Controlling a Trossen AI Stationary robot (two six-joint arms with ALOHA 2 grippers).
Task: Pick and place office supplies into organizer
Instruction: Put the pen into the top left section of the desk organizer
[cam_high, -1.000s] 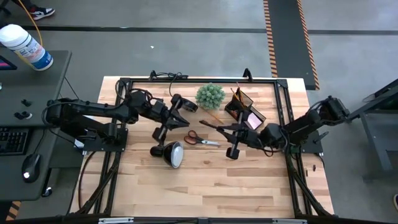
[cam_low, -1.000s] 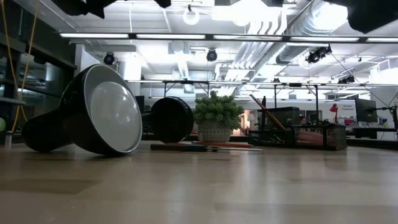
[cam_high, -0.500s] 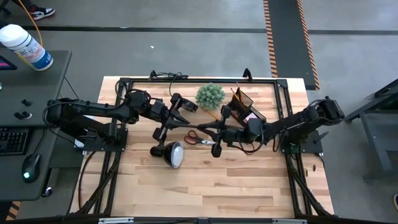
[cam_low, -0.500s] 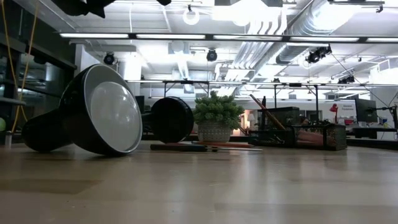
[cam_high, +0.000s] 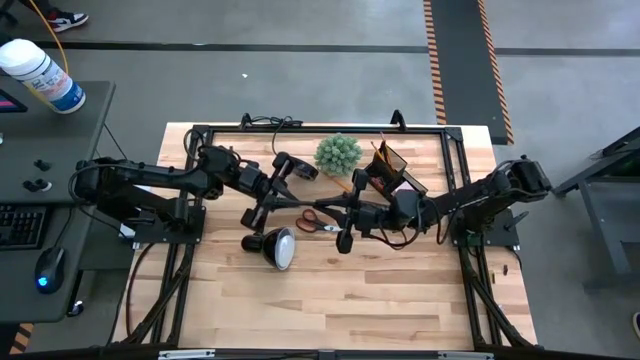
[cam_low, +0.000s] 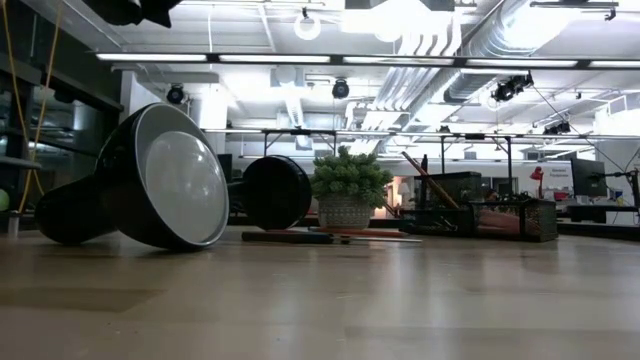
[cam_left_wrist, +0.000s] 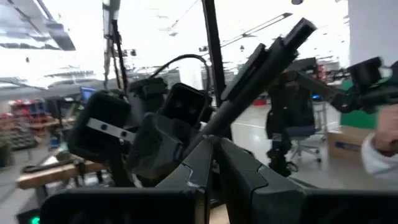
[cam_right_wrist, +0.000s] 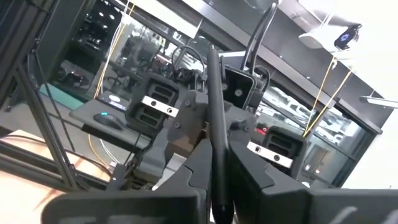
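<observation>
Two hands are up over the middle of the surface (cam_high: 380, 300), facing each other across the scissors (cam_high: 322, 224).

Left hand (cam_high: 258, 213): reaches in from the left, sitting between the lamp base (cam_high: 290, 166) and the lamp head (cam_high: 277, 248). In the left wrist view the fingers (cam_left_wrist: 249, 171) are pinched narrow on a dark stick (cam_left_wrist: 261, 78), which looks like a pen and slants away from the tips. The other arm's wrist block is close behind it.

Right hand (cam_high: 345, 238): reaches in from the right, just beside the blade end of the scissors. In the right wrist view the fingers (cam_right_wrist: 249, 168) are pinched narrow on a thin dark rod (cam_right_wrist: 212, 106), probably a pencil, running straight out from the tips. I can't tell from above how high either hand is.

Task items:
- The scissors lie flat on the surface with the red handles toward the left arm, between the two hands.
- The organizer (cam_high: 395, 175) is at the far right of the surface, just beside the plant (cam_high: 338, 153). Sticks stand up in it at a tilt.
- The pink sticky pad (cam_high: 408, 193) is at the organizer's near end. I can't tell whether it is inside or beside it.
- An orange pencil (cam_high: 345, 187) lies on the surface between the plant and the organizer.

In the low view the lamp head (cam_low: 165, 180) lies tipped on its side, with the plant (cam_low: 348, 190) and the organizer (cam_low: 500, 218) behind it.
</observation>
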